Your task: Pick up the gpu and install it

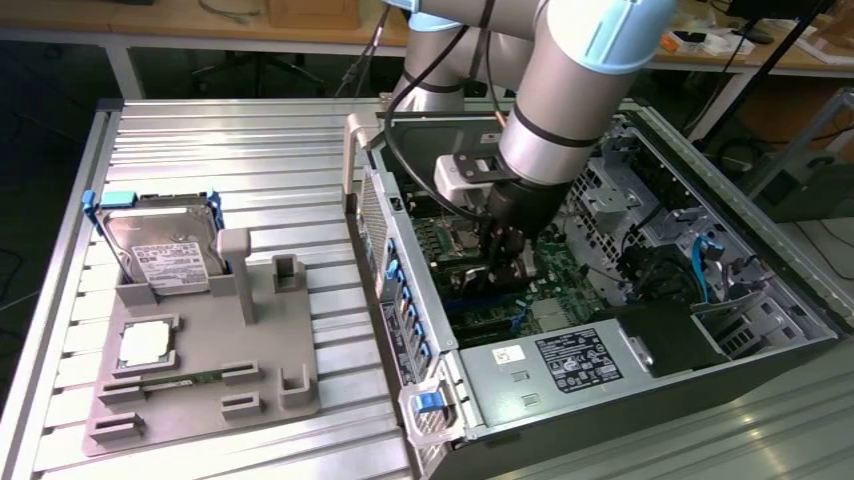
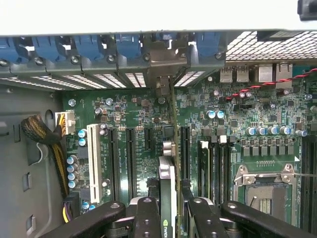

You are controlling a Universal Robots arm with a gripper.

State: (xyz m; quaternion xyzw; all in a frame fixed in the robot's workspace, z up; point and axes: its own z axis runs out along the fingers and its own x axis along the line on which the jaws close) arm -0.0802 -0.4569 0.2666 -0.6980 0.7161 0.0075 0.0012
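Observation:
In the wrist view the gpu (image 2: pixel 167 178) shows edge-on as a thin green card standing upright between my black fingers (image 2: pixel 147 218). My gripper (image 2: pixel 173 220) is shut on it. The card's silver end bracket (image 2: pixel 168 57) reaches the row of rear slot openings in the case. Its lower edge hangs over the motherboard (image 2: pixel 133 114), in line with the black expansion slots; I cannot tell whether it touches a slot. In the exterior view my gripper (image 1: pixel 511 262) is deep inside the open computer case (image 1: pixel 574 365), above the green board.
Blue slot latches (image 2: pixel 89 47) line the case's rear wall. A white slot (image 2: pixel 93 163), a cable bundle (image 2: pixel 42 131) and the CPU socket (image 2: pixel 265 191) flank the card. Outside the case a grey fixture (image 1: pixel 267 370) holds a hard drive (image 1: pixel 167 250), a processor (image 1: pixel 144 343) and a memory stick (image 1: pixel 180 378).

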